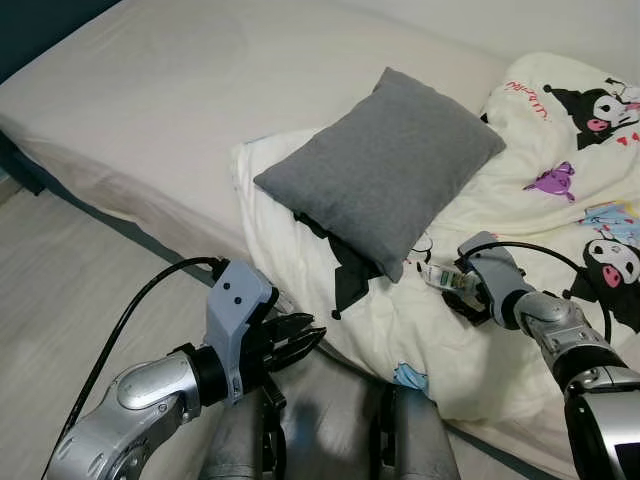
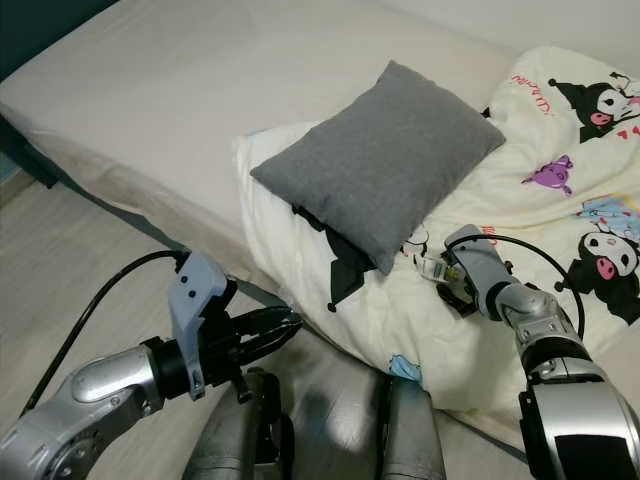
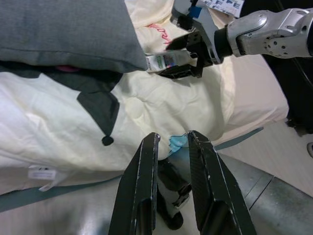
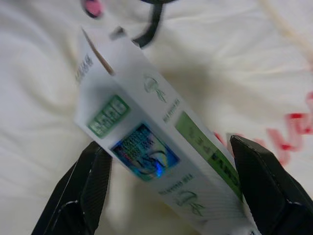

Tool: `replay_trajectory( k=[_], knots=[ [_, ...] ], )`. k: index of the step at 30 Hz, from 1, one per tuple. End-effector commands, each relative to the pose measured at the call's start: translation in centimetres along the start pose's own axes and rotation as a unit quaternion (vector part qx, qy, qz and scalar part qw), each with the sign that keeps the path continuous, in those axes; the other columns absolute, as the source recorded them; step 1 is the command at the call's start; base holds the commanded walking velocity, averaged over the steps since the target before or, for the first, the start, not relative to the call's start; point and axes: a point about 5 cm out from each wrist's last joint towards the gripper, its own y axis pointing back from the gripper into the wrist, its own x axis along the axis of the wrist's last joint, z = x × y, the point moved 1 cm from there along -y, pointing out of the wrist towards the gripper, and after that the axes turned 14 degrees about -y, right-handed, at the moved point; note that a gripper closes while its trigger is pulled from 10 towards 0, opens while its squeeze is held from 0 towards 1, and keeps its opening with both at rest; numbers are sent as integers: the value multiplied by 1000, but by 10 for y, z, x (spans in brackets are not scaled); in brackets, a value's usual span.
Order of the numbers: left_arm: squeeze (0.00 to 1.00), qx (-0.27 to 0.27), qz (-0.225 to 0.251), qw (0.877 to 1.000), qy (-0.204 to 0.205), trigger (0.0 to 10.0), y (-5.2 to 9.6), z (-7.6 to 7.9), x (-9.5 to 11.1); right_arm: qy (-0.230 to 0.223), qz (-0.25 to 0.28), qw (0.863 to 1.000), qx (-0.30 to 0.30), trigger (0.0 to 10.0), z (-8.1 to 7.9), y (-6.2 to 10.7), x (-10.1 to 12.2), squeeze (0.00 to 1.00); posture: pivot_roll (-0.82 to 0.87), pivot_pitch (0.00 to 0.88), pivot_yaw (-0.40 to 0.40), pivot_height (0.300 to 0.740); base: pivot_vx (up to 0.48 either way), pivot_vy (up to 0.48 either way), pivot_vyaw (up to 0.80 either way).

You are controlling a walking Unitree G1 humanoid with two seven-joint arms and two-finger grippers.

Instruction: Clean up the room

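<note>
Head eyes look down at bed (image 1: 150,90); wrist views close on blanket (image 3: 161,112).

A pale wooden floor (image 1: 60,270) runs beside the dark blue bed frame (image 1: 25,165).

Bed (image 1: 150,110) with plain cream sheet occupies most of the scene. Pale wood-look floor (image 1: 60,290) alongside. Dark blue headboard (image 1: 40,20) at far corner.

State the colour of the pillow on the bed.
Plain grey; the pillow shows best in the left eye view.
</note>
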Motion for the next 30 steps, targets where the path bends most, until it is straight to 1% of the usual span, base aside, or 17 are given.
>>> replay_trajectory(
  k=[1, 3, 6, 10, 11, 12, 13, 17, 18, 20, 21, 23, 24, 25, 30],
  knots=[
    [0, -4, -9, 1000, 3, 10000, 3, 2, -2, -30, -26, 999, 13, 10000, -4, 0, -18, 0, 317, 421, 31, 621, 0, 0, 0],
    [0, -1, -11, 1000, 3, 10000, 3, 1, -2, -35, -33, 998, 34, 10000, -7, 0, -20, 0, 316, 421, 34, 621, 0, 0, 0],
    [0, 0, -12, 1000, 3, 10000, 2, 0, -2, -33, -36, 998, 40, 10000, -8, 0, -20, 0, 315, 419, 35, 621, 0, 0, 0],
    [0, 19, -12, 1000, 3, 10000, 0, -6, -2, -17, -42, 998, 39, 10000, -7, 0, -18, 0, 312, 419, 34, 621, 0, 0, 0],
    [0, 20, -9, 1000, 5, 10000, -1, -6, -1, -14, -42, 998, 36, 9020, -6, 1, -17, 0, 310, 418, 34, 621, 0, 0, 0],
    [0, 20, -9, 1000, 5, 10000, -1, -6, -1, -14, -42, 998, 36, 9020, -6, 1, -17, 0, 310, 418, 34, 621, 0, 0, 0],
    [0, 19, -5, 1000, 9, 10000, -1, -6, 0, -8, -43, 999, 33, 4392, -5, 1, -16, 0, 309, 417, 33, 621, 0, 0, 0],
    [0, 10, 9, 1000, 27, 10000, -1, -4, 3, 0, -45, 998, 31, 4392, -4, 1, -15, 0, 308, 416, 31, 621, 0, 0, 0],
    [0, -10, 24, 999, 35, 10000, 0, 1, 7, 1, -45, 998, 31, 2941, -4, 1, -15, 0, 306, 416, 28, 621, 0, 0, 0],
    [0, -36, 43, 997, 45, 10000, 1, 7, 13, 4, -46, 998, 31, 2941, -4, 1, -14, 0, 305, 414, 26, 621, 0, 0, 0],
    [0, -36, 43, 997, 45, 10000, 1, 7, 13, 4, -46, 998, 31, 2941, -4, 1, -14, 0, 305, 414, 26, 621, 0, 0, 0],
    [0, -49, 47, 997, 41, 10000, 1, 12, 15, 8, -48, 998, 31, 1294, -4, 1, -15, 0, 302, 416, 23, 621, 0, 0, 0],
    [0, -51, 46, 997, 39, 10000, 0, 13, 15, 9, -48, 998, 31, 1294, -4, 1, -15, 0, 302, 416, 23, 621, 0, 0, 0],
    [0, -50, 46, 997, 38, 10000, -1, 13, 15, 10, -48, 998, 30, 0, -4, 1, -14, 0, 298, 414, 22, 621, 0, 0, 0],
    [0, -42, 46, 997, 38, 10000, -3, 11, 14, 10, -46, 999, 27, 0, -3, 1, -13, 0, 285, 410, 18, 621, 0, 0, 0]
  ],
)
